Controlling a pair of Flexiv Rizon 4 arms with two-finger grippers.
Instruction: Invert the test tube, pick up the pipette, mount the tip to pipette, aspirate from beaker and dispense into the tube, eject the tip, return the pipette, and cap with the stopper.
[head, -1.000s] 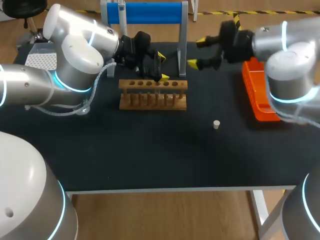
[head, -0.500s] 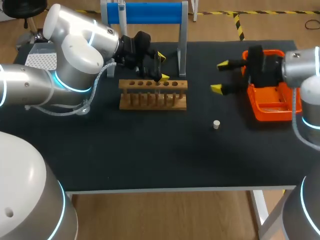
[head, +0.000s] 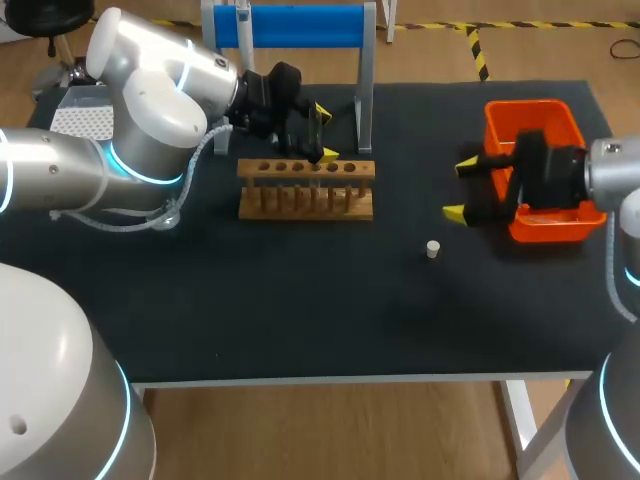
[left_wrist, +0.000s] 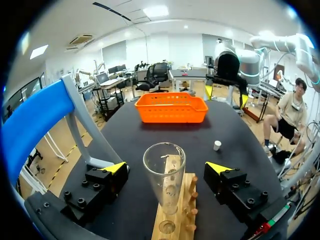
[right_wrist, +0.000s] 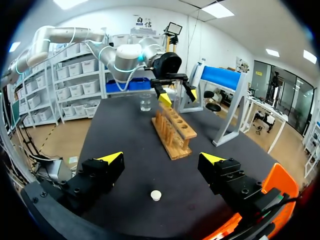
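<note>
Nearest: the stopper lies alone on the black table, uncapped job still ahead.
Right gripper: released, fingers wide apart and holding nothing; it hangs well above and beside the stopper, with the orange basket close behind it.
Rack: wooden, mid-table.
Test tube: upright in the rack, mouth up, apparently empty.
Left gripper: released, fingers either side of the tube, not touching it.
Beaker: on the table beyond the rack.
Blue stand: at the far edge; I cannot make out the pipette.
Step in hand: the tube looks turned and seated, so likely reaching for the stopper.
Next move: pick up the stopper; the left gripper must stay put without knocking the tube.
</note>
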